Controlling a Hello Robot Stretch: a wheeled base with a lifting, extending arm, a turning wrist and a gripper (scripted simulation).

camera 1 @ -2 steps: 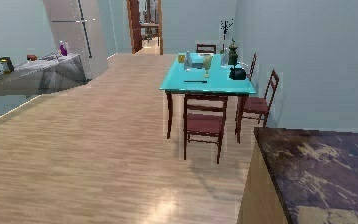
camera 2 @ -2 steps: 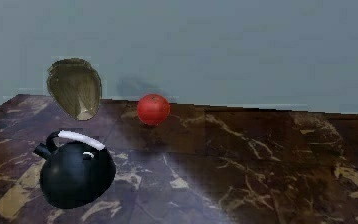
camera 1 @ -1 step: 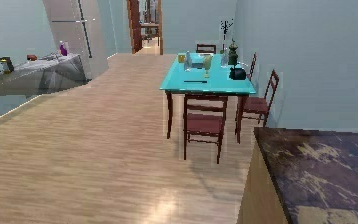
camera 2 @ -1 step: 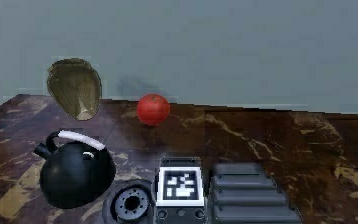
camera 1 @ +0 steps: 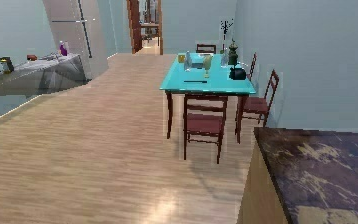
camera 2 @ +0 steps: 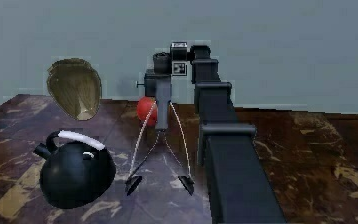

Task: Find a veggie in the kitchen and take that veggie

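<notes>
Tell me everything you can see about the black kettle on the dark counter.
The round black kettle looks like glossy metal or enamel, with soft highlights on its squat, ball-shaped body. A dark handle arches over the top, capped by a pale grip, and a short spout points toward the arm side view's left. It stands upright on the dark brown mottled stone-like countertop, low on the arm side view's left. Nothing else visibly touches it.

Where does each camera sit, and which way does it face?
Forward view: on the robot, facing ahead and somewhat down, at a turquoise table and a dark countertop corner.
Arm side view: on the robot's body, facing the arm's side, over a kettle and a red round thing; the arm and fingers show.
Shared: the dark countertop.
</notes>
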